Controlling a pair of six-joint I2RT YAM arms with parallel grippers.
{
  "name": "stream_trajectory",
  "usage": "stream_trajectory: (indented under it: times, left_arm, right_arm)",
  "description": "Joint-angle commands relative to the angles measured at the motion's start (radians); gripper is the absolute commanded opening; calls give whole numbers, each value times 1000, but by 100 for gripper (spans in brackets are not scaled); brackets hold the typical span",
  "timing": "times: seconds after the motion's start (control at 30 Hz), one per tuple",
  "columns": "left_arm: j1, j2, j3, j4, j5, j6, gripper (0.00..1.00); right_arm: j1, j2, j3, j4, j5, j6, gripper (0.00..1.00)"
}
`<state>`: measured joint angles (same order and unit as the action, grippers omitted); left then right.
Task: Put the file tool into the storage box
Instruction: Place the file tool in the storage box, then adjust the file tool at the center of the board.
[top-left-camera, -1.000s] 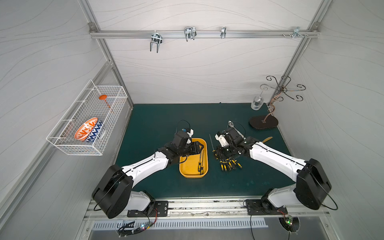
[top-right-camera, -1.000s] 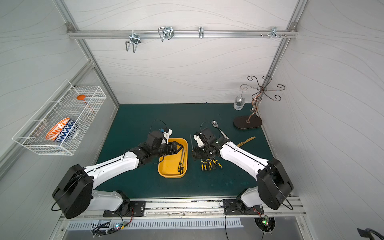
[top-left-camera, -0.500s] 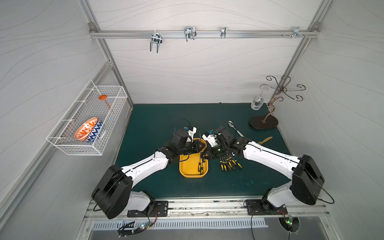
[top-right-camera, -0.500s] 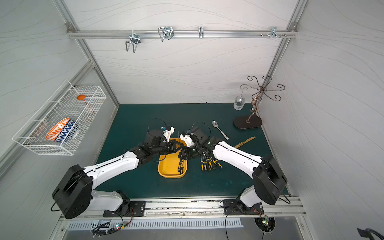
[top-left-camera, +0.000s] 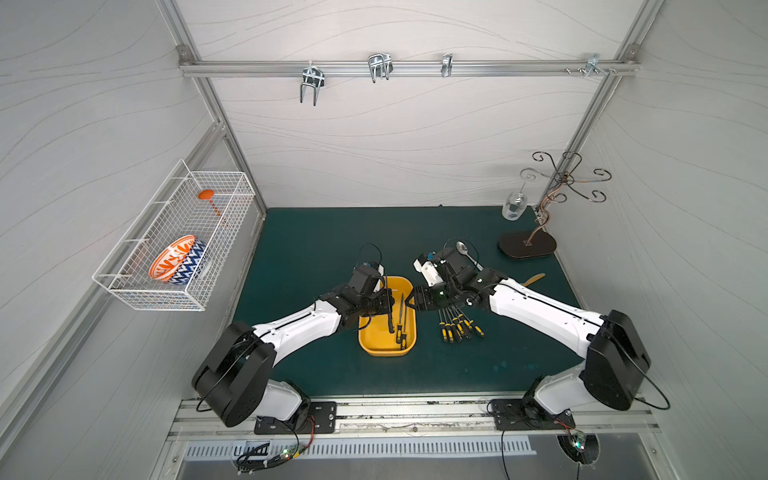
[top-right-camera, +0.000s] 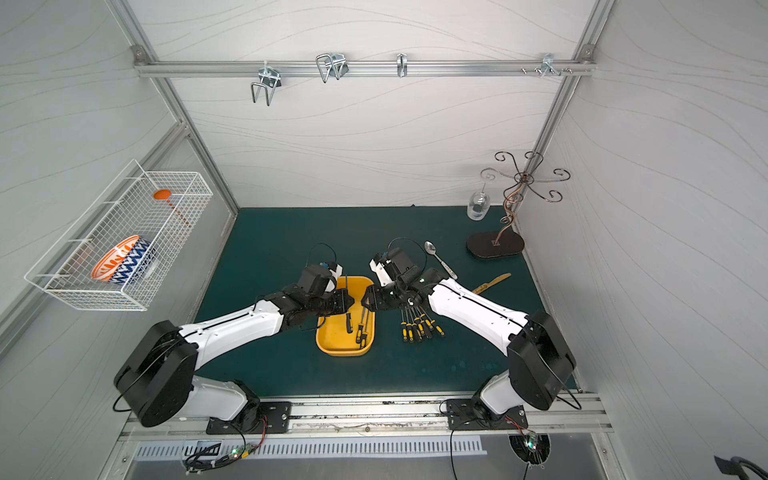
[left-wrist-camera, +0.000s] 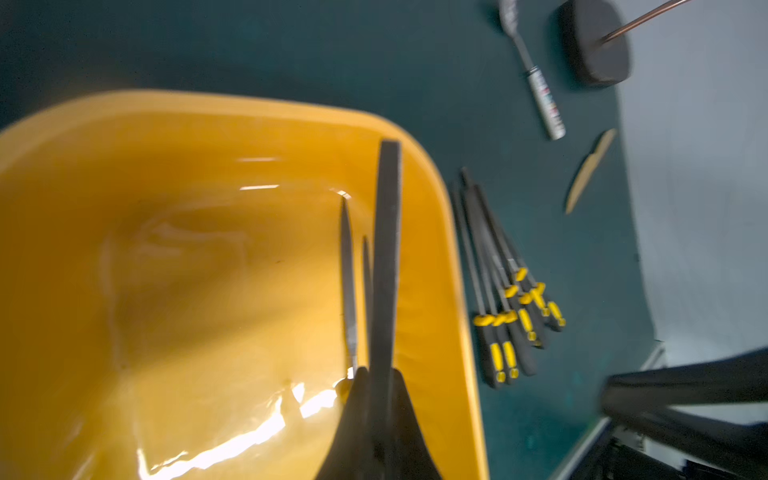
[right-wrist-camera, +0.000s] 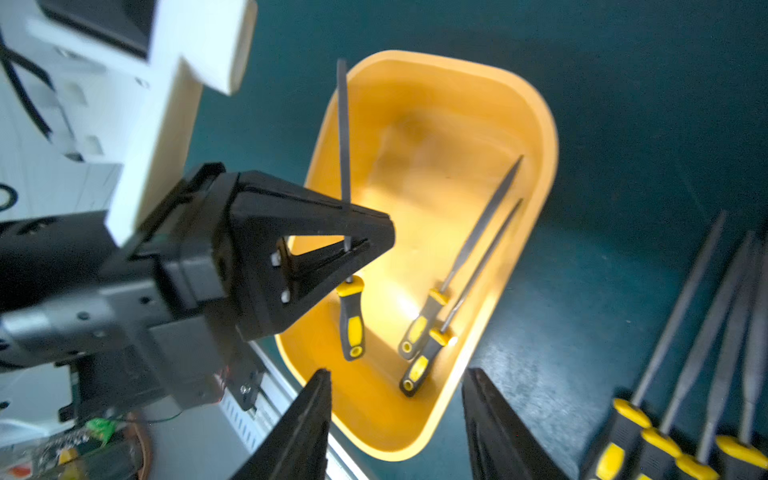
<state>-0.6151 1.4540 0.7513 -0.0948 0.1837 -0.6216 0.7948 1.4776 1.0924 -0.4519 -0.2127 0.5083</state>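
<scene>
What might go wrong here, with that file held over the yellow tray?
The left tool grips the file by its thin blade, handle hanging, so it might slip or swing. Released, it could land across the two files already in the tray, or lean on the rim. The right tool, open, sits close by; the two tools might bump.

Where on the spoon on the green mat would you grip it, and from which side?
Probably mid-handle on the spoon, from straight above, jaws closing across the handle's narrow width. It lies flat on the mat with bare mat either side; the handle is straight and slim, the bowl rounded.
</scene>
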Motion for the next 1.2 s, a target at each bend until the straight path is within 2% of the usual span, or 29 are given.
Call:
stream_trajectory:
  times: [0.0, 0.2, 0.4, 0.7, 0.9, 1.17]
  left_arm:
    - [2, 67, 53, -54, -34, 43, 1]
    - [-4, 127, 75, -45, -9, 31, 10]
    - [-5, 149, 77, -27, 29, 20, 34]
    - [-6, 75, 66, 14, 65, 39, 52]
    - [-6, -52, 26, 59, 52, 61, 57]
    - [-8, -201, -32, 69, -61, 84, 59]
  right_arm:
    - [-21, -2, -15, -75, 74, 20, 54]
    - [-28, -6, -57, -64, 75, 49, 54]
    - [-31, 4, -60, -88, 90, 41, 54]
    - [-61, 40, -25, -186, 121, 29, 54]
    - [-85, 45, -60, -211, 133, 36, 55]
    - [-84, 67, -129, -234, 119, 52, 55]
